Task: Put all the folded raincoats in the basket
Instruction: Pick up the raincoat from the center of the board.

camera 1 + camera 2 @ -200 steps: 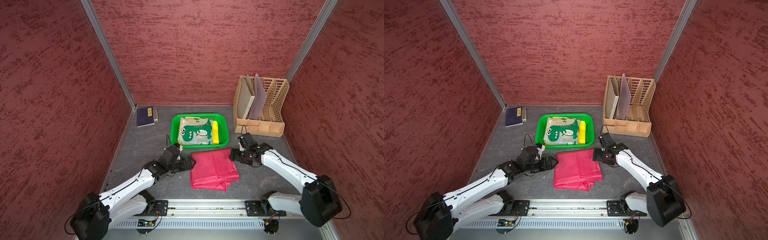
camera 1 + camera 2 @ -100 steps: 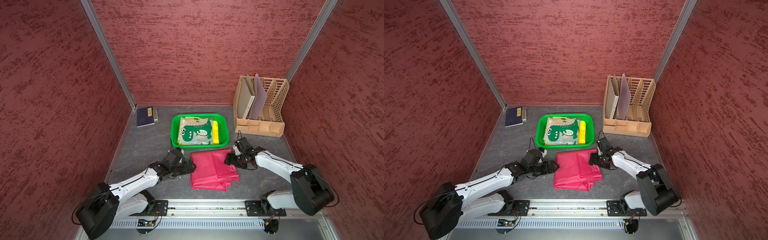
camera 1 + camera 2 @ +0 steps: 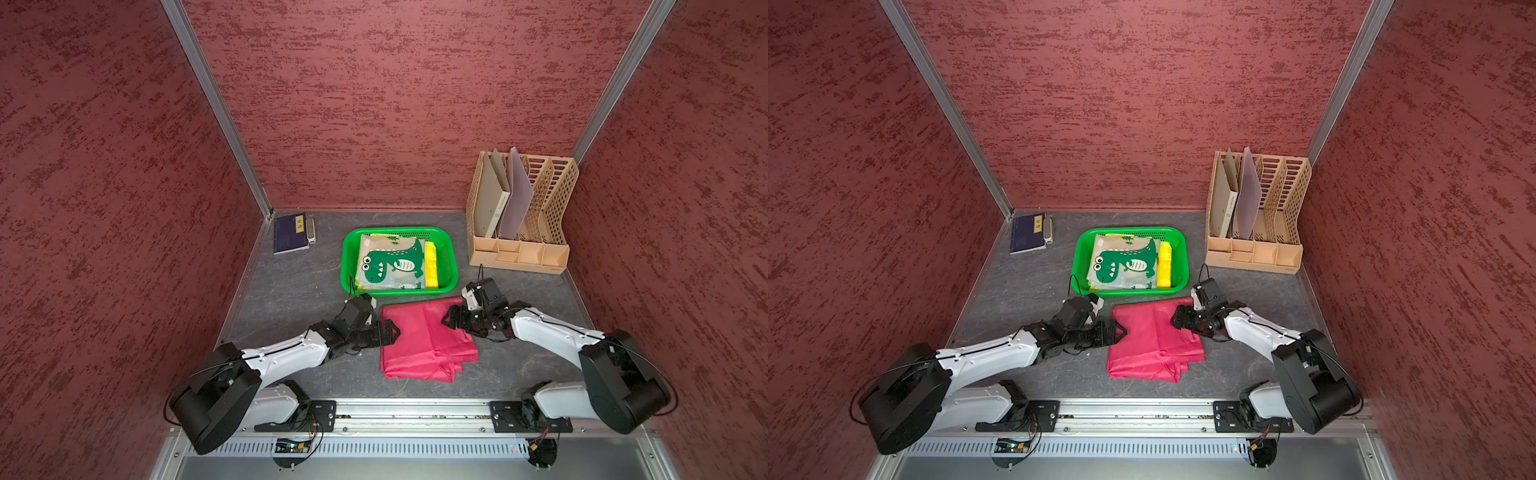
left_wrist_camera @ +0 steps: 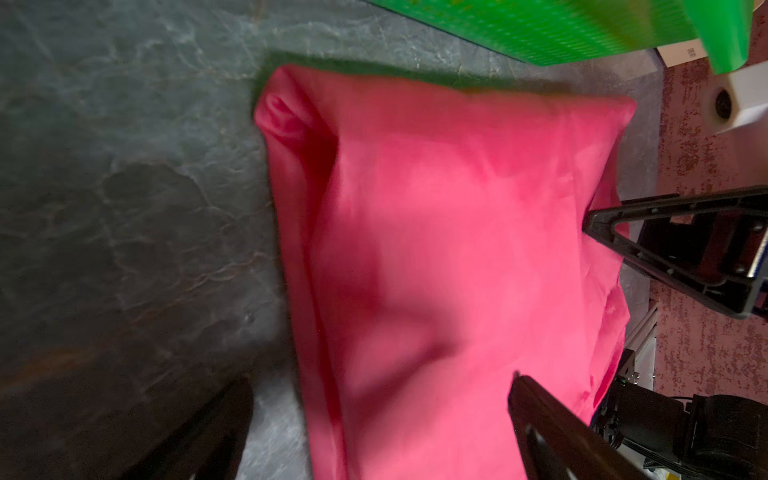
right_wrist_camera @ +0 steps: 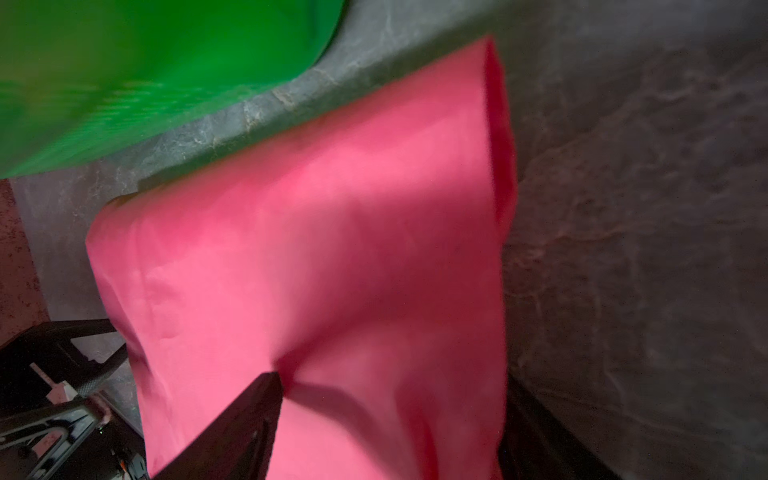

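Raincoat (image 3: pixel 424 340), red and folded, lies on our worktop (image 3: pixel 291 299) just near of the green basket (image 3: pixel 415 291); our left fingers (image 4: pixel 552 432) and right fingers (image 5: pixel 241 419) stand apart at its side edges.

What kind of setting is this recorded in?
Probably a robot test booth, not a home: red walls enclose a small table, the left arm and right arm are bolted to a rail, and a basket and file organizer look staged.
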Controlling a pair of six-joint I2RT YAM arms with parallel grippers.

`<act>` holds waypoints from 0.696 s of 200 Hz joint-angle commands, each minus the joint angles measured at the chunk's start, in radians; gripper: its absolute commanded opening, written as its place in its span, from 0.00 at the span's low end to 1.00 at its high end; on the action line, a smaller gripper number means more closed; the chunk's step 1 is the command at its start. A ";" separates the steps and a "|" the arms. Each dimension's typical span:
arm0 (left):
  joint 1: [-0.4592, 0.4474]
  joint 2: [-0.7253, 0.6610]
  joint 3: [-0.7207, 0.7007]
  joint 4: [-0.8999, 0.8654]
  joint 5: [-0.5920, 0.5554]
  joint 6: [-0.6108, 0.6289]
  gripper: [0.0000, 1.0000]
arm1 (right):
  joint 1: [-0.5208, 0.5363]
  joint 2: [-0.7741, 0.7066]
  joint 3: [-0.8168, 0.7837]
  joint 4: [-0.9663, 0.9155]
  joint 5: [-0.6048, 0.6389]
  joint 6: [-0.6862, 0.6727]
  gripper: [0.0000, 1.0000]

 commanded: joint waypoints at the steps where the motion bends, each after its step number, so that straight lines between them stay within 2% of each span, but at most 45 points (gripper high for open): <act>1: -0.020 0.044 -0.007 -0.022 0.006 -0.014 0.98 | 0.034 0.010 -0.059 -0.047 -0.010 0.048 0.82; 55: -0.045 0.073 -0.019 0.024 0.004 -0.034 0.87 | 0.121 -0.042 -0.101 -0.030 0.012 0.141 0.79; 74: -0.053 0.077 -0.015 0.033 0.002 -0.037 0.77 | 0.144 -0.045 -0.102 -0.023 0.021 0.168 0.76; 106: -0.064 0.066 -0.009 0.030 -0.010 -0.041 0.61 | 0.178 -0.042 -0.084 -0.020 0.020 0.207 0.62; 139: -0.072 0.040 0.004 0.018 -0.034 -0.044 0.33 | 0.215 -0.052 -0.039 -0.047 0.043 0.227 0.51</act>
